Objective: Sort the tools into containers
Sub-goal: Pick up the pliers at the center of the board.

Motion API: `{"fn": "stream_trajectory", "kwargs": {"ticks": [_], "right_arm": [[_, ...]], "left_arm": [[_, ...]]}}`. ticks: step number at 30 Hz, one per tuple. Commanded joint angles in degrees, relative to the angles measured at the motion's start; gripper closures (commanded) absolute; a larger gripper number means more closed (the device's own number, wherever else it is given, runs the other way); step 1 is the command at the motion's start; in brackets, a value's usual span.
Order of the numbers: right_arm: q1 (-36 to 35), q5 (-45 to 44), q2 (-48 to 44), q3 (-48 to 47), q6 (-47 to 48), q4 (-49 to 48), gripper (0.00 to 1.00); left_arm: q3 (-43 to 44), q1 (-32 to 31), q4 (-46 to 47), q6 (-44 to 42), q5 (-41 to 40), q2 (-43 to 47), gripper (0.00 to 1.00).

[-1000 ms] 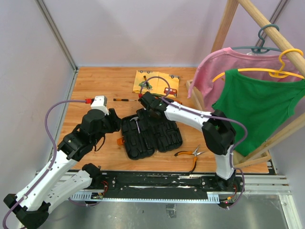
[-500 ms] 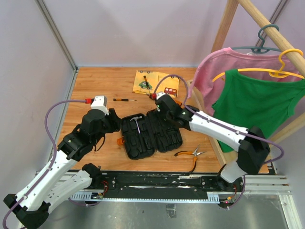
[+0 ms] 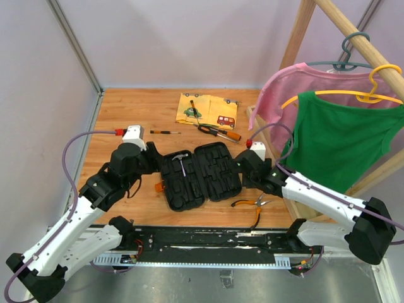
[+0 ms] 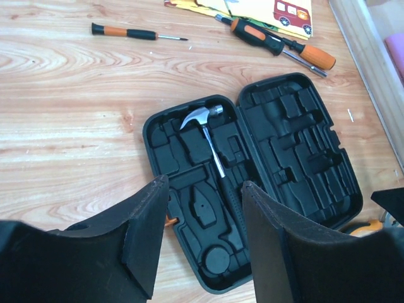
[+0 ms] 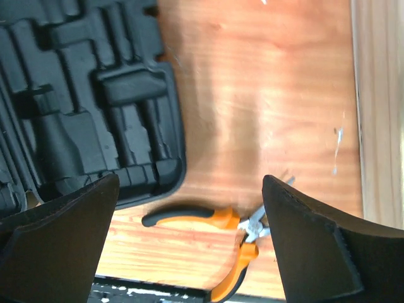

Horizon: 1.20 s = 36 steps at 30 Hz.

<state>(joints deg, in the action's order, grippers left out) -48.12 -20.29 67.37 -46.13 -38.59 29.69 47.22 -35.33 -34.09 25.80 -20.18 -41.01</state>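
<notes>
1. Right of the tool case (image 3: 218,173): right gripper (image 5: 190,183) is spread wide with nothing between the fingers, hovering over bare wood.
2. Change: a second ago that arm was reaching over the case's far edge with its jaws narrower. It has since swung round to the case's right side, opening as it went.
3. Pliers (image 5: 214,222) lie directly under it, off the case's near-right corner, close to the rim but not touching. They look like the next pick; the jaws are already wide enough for the handles.
4. Left gripper (image 4: 205,186) sits at the case's left side, about where it was. Jaws are parted and hold nothing, looking down into the open case.
5. Hammer (image 4: 211,139) is seated in the case's left half, so one tool is done. The right half's slots are all empty.
6. Beyond the case's far edge: two orange-and-black screwdrivers (image 4: 278,41), tips overlapping the yellow cloth (image 3: 205,107).
7. Thin dark screwdriver (image 4: 136,33) lies on the wood beyond the case's far-left corner, well apart. Most of the sort is still to do.
</notes>
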Motion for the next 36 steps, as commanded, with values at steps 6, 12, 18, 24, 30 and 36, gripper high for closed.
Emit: {"fn": "stream_trajectory", "kwargs": {"ticks": [6,12,18,24,30,36], "right_arm": [[0.3,-8.4,-4.5,4.2,-33.4,19.5,0.03],[0.3,-9.7,-5.1,5.7,-43.2,26.6,0.01],[0.3,-7.7,-5.2,7.9,-49.3,26.0,0.01],[0.5,-6.7,-5.8,11.5,-52.5,20.7,0.02],[1.5,-5.8,-4.6,12.8,-52.2,16.3,0.08],[4.9,-1.1,-1.5,13.8,-48.5,11.1,0.13]], "left_arm": [[0.6,-0.3,6.0,-2.9,0.3,-3.9,0.45],[-1.0,-0.3,6.2,-3.9,-0.1,-5.0,0.45],[-2.0,-0.3,6.5,-3.8,1.1,-5.3,0.44],[-2.0,-0.3,6.8,-4.0,1.8,-6.0,0.44],[-2.0,-0.3,7.0,-4.2,2.1,-6.1,0.44],[-2.0,-0.3,7.0,-4.2,2.1,-6.1,0.44]]}}
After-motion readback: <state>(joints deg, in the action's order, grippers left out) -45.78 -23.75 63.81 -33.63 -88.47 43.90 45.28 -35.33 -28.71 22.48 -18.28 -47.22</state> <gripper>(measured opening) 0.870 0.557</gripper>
